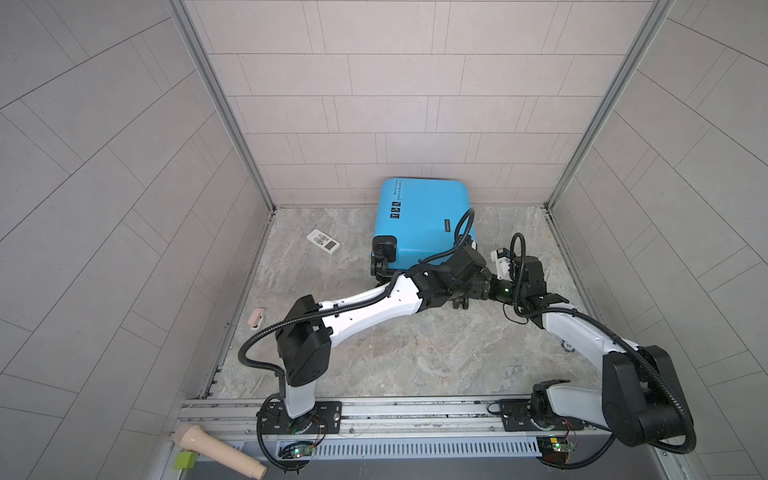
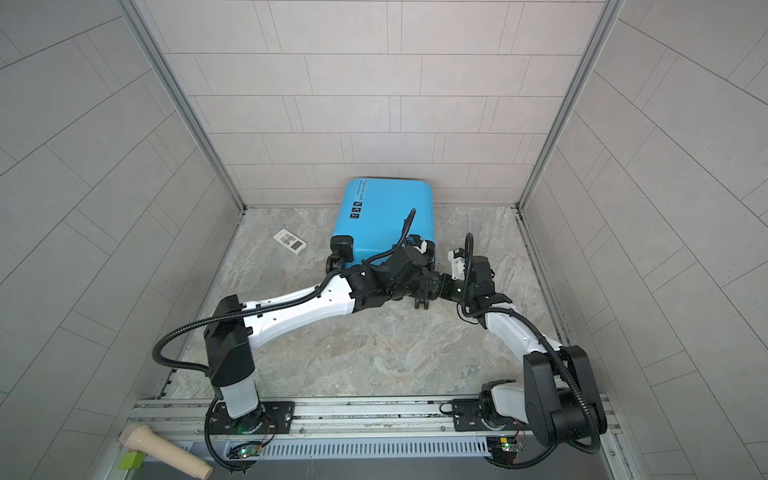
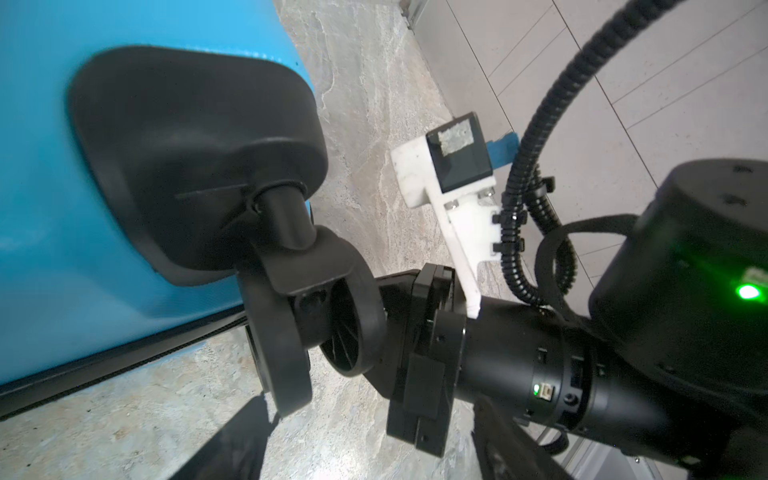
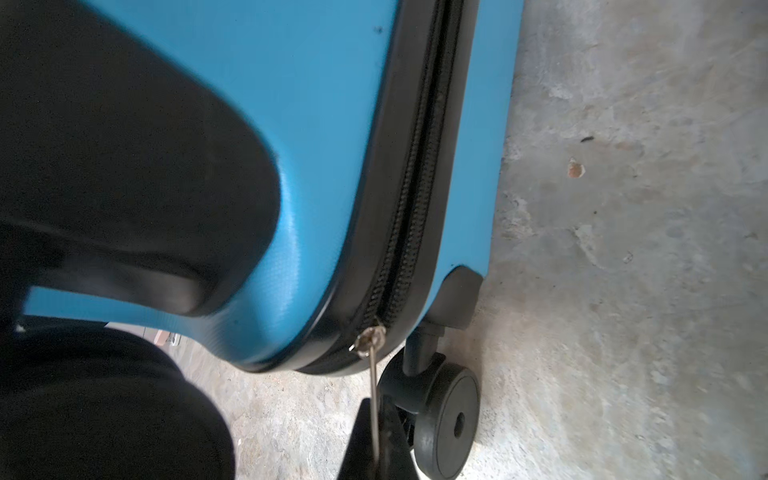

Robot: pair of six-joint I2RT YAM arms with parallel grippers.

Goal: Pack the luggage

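luggage [image 1: 419, 220] [image 2: 384, 216]: lies flat and closed at rear middle of table [image 1: 415, 357], blue shell up; lettering [image 1: 398, 191] along far left edge, too small to read in full; far edge close to back wall, contact not clear

right gripper [image 4: 376, 405]: pinched shut on zipper pull [image 4: 374, 374], thin metal tab running down between the black fingertips; only the tips in frame, rest cut off at picture edge; slider [image 4: 368, 337] at rounded corner of zipper [image 4: 415, 174], near wheel [image 4: 446, 419]; teeth parted along the stretch in view; large black out-of-focus mass over much of this view, not identifiable

left gripper [image 3: 372, 401]: fingers [image 3: 228, 440] spread wide, nothing between them; only dark blurred tips showing at picture edge; caster [image 3: 286, 349] just beyond one tip, touching or apart cannot tell

in both top views: both grippers hidden beneath own wrists at near right corner of luggage, arms meeting there; finger state unreadable from above

elsewhere: white remote [image 1: 323, 242] left of luggage, well apart; small pink item [image 1: 257, 318] at left table edge; beige handle [image 1: 220, 451] and green block [image 1: 185, 460] by front rail; round blue-white disc [image 1: 567, 345] mostly hidden behind right arm
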